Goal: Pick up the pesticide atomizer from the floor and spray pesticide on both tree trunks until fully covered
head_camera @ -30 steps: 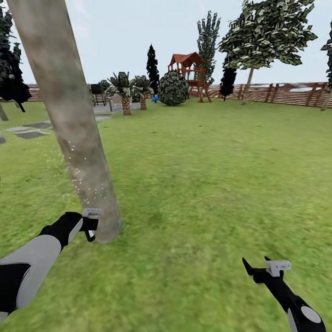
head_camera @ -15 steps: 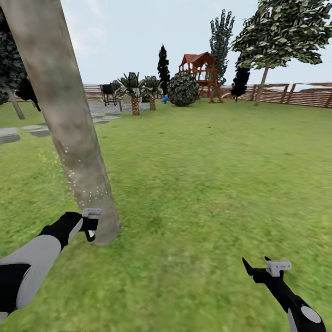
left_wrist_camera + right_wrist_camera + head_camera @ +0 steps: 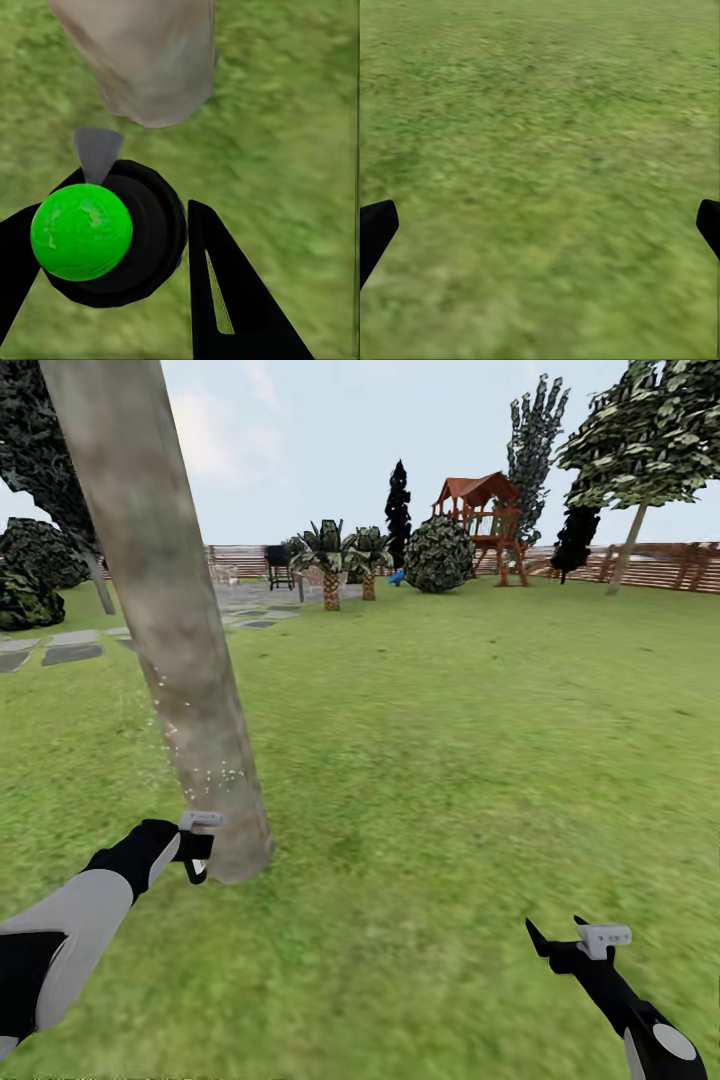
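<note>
A thick, leaning grey-brown tree trunk [image 3: 170,620] rises from the lawn at the left of the head view, and its base [image 3: 150,67] also appears in the left wrist view. Fine white pesticide specks [image 3: 205,765] dot its lower part. My left gripper [image 3: 200,845] hovers right beside the foot of the trunk, shut on the pesticide atomizer [image 3: 197,872]. Up close, the atomizer [image 3: 81,231] is a dark round body with a bright green ball between the black fingers [image 3: 225,300]. My right gripper [image 3: 580,938] hangs low at the right over grass, open with nothing in it [image 3: 540,225].
Green lawn [image 3: 450,740] stretches ahead to a brown slat fence [image 3: 670,565]. At the far end stand short palms [image 3: 330,565], a round bush [image 3: 438,555] and a red playhouse [image 3: 490,510]. Grey stepping stones [image 3: 70,652] lie at the left, and a thin-trunked tree [image 3: 630,540] stands far right.
The whole picture has shifted to the right, so the camera has turned left. Both arms keep their places in the picture, and the specks still sit on the trunk.
</note>
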`<state>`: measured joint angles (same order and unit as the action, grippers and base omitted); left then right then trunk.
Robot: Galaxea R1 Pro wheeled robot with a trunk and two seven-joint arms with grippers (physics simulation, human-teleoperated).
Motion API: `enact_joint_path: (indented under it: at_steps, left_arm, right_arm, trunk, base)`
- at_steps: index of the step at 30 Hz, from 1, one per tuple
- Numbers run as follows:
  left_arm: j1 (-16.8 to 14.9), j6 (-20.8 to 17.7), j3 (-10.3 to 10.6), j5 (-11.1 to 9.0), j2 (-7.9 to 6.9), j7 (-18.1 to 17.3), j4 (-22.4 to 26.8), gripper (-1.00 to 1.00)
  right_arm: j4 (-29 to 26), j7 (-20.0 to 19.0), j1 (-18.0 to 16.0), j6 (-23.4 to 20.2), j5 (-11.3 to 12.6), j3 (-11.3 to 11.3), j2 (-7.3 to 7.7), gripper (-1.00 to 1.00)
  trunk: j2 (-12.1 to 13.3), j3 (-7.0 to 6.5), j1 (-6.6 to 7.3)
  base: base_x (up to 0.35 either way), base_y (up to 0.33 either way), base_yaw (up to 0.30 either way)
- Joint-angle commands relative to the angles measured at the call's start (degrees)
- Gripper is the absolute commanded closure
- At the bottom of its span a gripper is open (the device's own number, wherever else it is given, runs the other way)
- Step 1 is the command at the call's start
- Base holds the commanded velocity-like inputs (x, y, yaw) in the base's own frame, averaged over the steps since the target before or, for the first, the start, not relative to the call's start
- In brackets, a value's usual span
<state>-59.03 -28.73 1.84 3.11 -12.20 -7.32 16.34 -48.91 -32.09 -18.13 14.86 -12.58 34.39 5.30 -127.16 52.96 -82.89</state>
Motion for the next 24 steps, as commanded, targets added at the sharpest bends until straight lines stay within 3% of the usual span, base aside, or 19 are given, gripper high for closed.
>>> enact_joint_path:
  at_steps: [1,7,18,24]
  left_arm:
    - [0.0,-0.3,0.2,0.4,-0.02,-0.3,0.1,1.00]
    - [0.0,-0.3,0.2,0.4,-0.01,-0.3,0.1,1.00]
    - [0.0,-0.3,0.2,0.4,-0.01,-0.3,0.1,1.00]
    - [0.0,-0.3,0.2,0.4,-0.01,-0.3,0.1,1.00]
  right_arm:
    - [0.0,-0.2,-0.1,0.4,-0.6,0.2,-0.03,-1.00]
    - [0.0,-0.2,-0.1,0.4,-0.6,0.2,-0.03,-1.00]
    - [0.0,-0.2,-0.1,0.4,-0.6,0.2,-0.03,-1.00]
    - [0.0,-0.3,-0.1,0.4,-0.6,0.2,-0.03,-1.00]
  trunk:
    - [0.0,0.05,0.01]
    - [0.0,0.05,0.01]
    - [0.0,0.05,0.01]
    - [0.0,0.05,0.01]
  base:
    - [0.002,-0.269,0.036]
    - [0.000,-0.269,0.097]
    - [0.006,-0.269,0.253]
    - [0.139,-0.265,0.028]
